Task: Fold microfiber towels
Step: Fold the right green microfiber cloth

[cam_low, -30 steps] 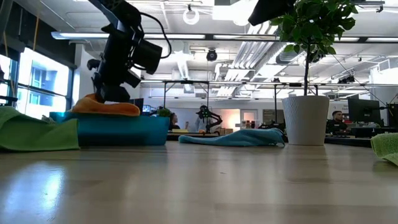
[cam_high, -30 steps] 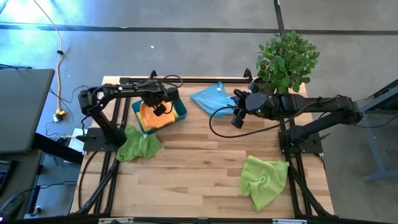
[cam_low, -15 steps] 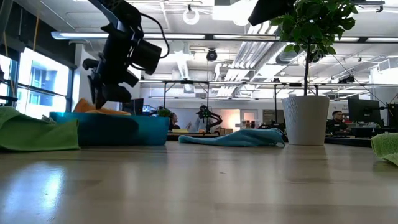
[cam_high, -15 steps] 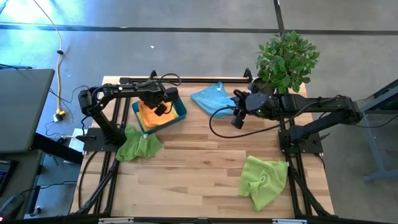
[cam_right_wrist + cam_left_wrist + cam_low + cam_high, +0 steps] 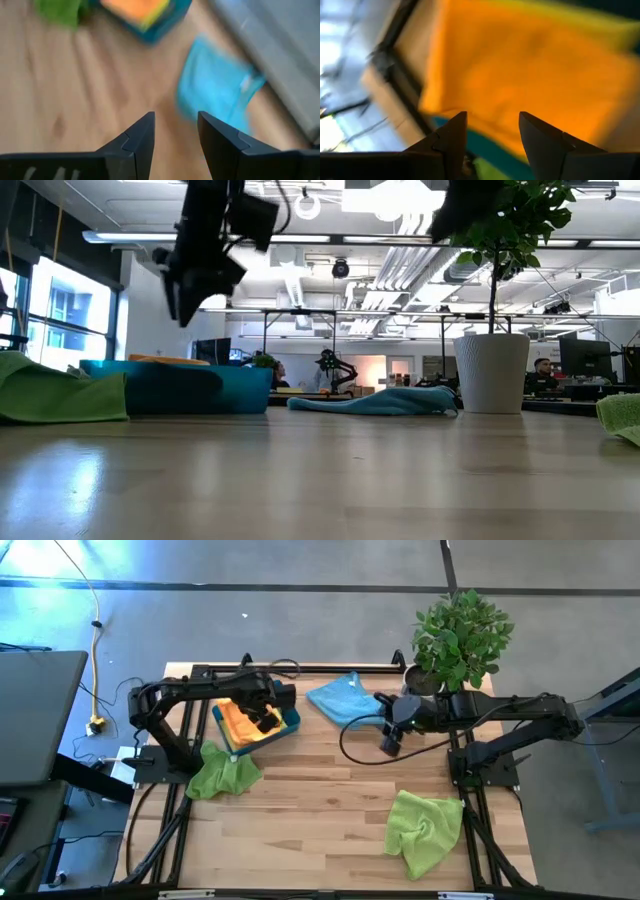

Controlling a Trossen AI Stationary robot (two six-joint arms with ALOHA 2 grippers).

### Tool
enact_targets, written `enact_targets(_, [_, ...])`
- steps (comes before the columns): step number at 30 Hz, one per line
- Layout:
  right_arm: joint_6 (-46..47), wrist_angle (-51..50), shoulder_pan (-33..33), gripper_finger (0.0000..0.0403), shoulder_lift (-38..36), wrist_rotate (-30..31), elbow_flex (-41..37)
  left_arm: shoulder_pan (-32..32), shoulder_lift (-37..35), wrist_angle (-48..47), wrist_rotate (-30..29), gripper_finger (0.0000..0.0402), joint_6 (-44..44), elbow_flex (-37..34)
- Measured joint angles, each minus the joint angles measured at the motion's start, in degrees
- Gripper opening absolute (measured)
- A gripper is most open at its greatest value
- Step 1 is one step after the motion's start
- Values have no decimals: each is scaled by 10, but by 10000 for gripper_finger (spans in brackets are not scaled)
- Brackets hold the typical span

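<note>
1. The orange towel (image 5: 243, 723) lies folded in the teal tray (image 5: 291, 720).
2. My left gripper (image 5: 268, 720) hangs above it, released (nothing held).
3. Lift straight up, avoiding snagging.
4. My right gripper (image 5: 391, 743), unclenched, hovers near the blue towel (image 5: 338, 697).

A teal tray (image 5: 292, 721) sits near the far left corner of the wooden surface (image 5: 320, 800). A potted plant (image 5: 460, 635) in a white pot (image 5: 491, 372) stands at the far right corner. Off the left edge, a yellow cable (image 5: 96, 660) runs over the grey floor (image 5: 300, 610), beside a dark panel (image 5: 35, 715).
</note>
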Motion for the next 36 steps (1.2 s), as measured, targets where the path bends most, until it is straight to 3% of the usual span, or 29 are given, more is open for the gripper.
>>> enact_targets(4, [75,-124,3,141,0,-108,0,-64,0,52,59,170,-2,39])
enact_targets(7, [131,-197,21,141,-1,-146,-5,-116,0,112,98,170,-23,58])
enact_targets(11, [225,-220,67,141,-2,-153,-58,-188,0,217,129,170,-60,70])
enact_targets(15, [323,-213,136,141,-2,-215,-133,-262,0,336,132,170,-95,70])
enact_targets(23, [506,-49,280,141,-2,-277,-271,-383,0,535,100,170,-144,70])
enact_targets(30, [591,88,343,139,-2,-219,-343,-453,0,635,32,170,-158,70])
enact_targets(36, [585,172,360,126,12,-196,-383,-488,0,657,-2,170,-182,70])
